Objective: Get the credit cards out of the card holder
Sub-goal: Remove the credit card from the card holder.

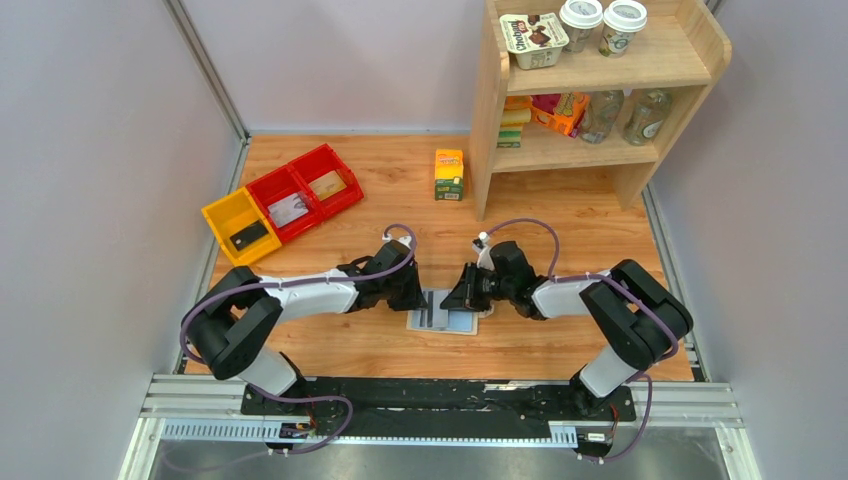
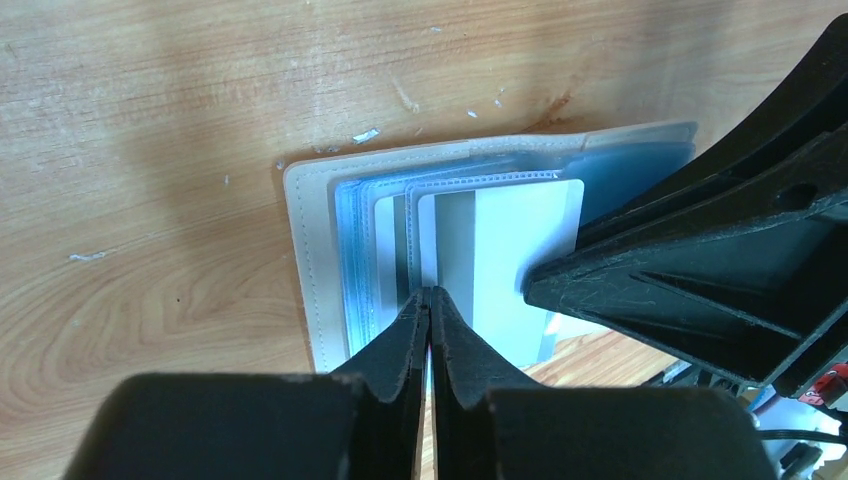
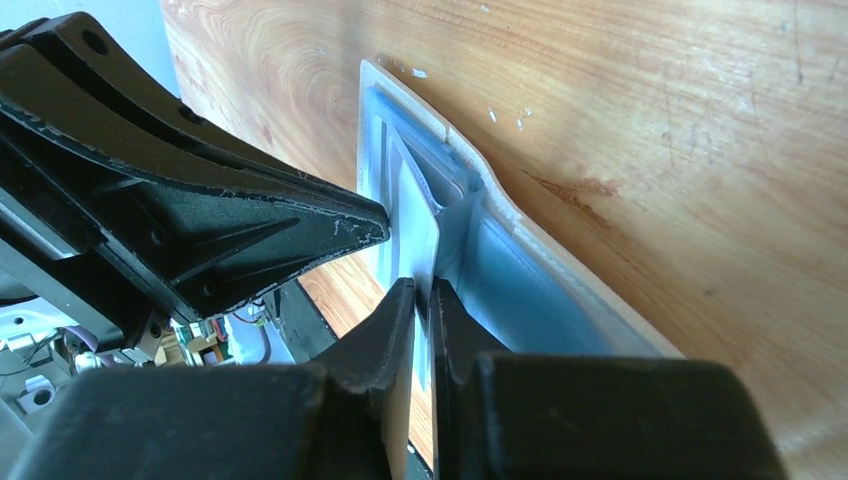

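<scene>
1. Wood-grain table [image 1: 560,250] between pale walls, a shelf [image 1: 485,120] at the back right and coloured bins [image 1: 285,200] at the left.
2. The holder [image 2: 305,260] lies spread open and flat, blue side up. It sits near the front edge, midway between the two arms.
3. A whitish card [image 2: 510,240] with a grey stripe lies uppermost. More cards are tucked under it in clear sleeves.
4. The left pincer [image 2: 430,297] has its jaws drawn almost together, tips on the stripe. I cannot tell whether it pinches the card or only presses on it.
5. The right pincer [image 3: 422,290] is just as narrow. A thin pale leaf runs between its jaws, and I take that for the card's far edge.
6. To my eye the card is light, stiff and slick, and too thin to grip anywhere but a free edge.
7. The holder looks soft and light, so it would likely lift along with the card. I would pin the beige cover with one pincer and draw the card out flat, in line with its pocket.
</scene>
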`<action>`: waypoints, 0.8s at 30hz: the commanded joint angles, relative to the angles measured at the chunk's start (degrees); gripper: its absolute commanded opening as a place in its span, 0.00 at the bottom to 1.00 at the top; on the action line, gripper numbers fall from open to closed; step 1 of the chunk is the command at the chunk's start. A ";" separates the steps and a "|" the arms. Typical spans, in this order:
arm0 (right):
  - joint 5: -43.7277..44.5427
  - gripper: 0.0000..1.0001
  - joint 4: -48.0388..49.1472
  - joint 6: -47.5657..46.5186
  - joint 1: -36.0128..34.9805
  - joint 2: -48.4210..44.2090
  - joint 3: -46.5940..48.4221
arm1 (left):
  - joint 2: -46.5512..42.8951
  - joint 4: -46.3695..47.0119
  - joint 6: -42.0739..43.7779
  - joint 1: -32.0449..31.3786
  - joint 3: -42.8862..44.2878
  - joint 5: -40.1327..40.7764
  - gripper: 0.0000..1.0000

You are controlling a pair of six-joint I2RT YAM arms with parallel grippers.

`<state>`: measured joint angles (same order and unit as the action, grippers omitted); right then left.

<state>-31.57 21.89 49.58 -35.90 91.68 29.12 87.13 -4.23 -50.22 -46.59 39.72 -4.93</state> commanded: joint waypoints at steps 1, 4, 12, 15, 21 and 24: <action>-5.42 0.09 9.83 1.48 0.65 0.08 -0.91 | 2.87 -3.68 0.21 -0.61 -0.88 1.94 0.07; -7.18 0.06 12.73 2.62 1.97 1.22 -2.31 | 3.22 -3.59 0.12 -0.61 -0.97 2.03 0.05; -11.23 0.11 14.41 2.63 5.13 2.63 -4.42 | 4.98 -3.07 -0.15 -0.61 -0.79 1.41 0.03; -12.10 0.10 16.16 3.59 6.36 3.59 -5.39 | 5.50 -2.89 -0.15 -0.61 -0.70 1.33 0.03; -13.69 0.09 19.77 5.08 7.07 5.18 -6.01 | 5.94 -2.80 -0.15 -0.61 -0.53 0.97 0.02; -13.87 0.18 20.38 5.44 7.33 5.18 -6.27 | 6.21 -2.71 -0.23 -0.61 -0.53 0.97 0.02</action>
<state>-42.50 35.97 53.67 -28.91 96.62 23.20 89.95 -0.67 -51.37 -46.81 40.69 -6.72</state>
